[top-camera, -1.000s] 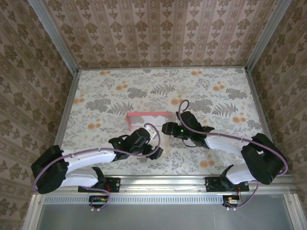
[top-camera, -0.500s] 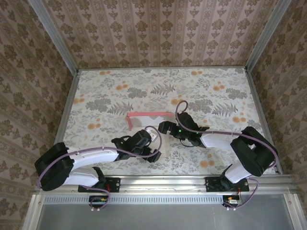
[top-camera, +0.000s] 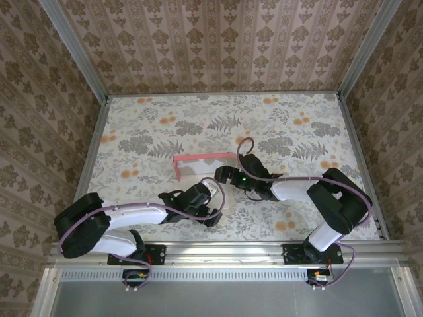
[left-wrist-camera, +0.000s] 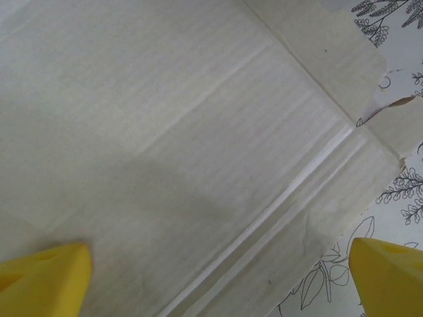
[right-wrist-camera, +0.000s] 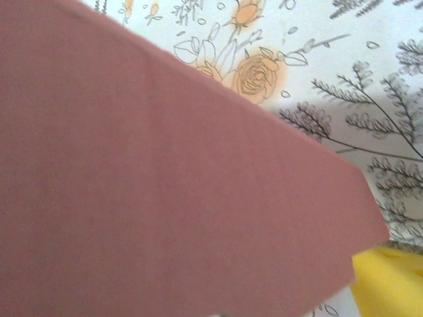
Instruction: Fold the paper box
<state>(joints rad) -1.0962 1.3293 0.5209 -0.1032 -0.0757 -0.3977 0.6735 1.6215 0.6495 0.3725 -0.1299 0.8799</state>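
We are viewing the paper box [top-camera: 203,158] lying near the middle of the floral table [top-camera: 297,112]. Its pink far wall is standing up, and its pale inner face [left-wrist-camera: 165,132] is turned upward and creased. The left gripper [left-wrist-camera: 218,284] is hovering over this face, its yellow fingertips [left-wrist-camera: 43,277] spread wide apart. The right gripper [top-camera: 223,175] is meeting the box's right end. A pink flap [right-wrist-camera: 165,185] is lying across its wrist view, with one yellow finger [right-wrist-camera: 390,281] beside it, and these fingers are wide apart.
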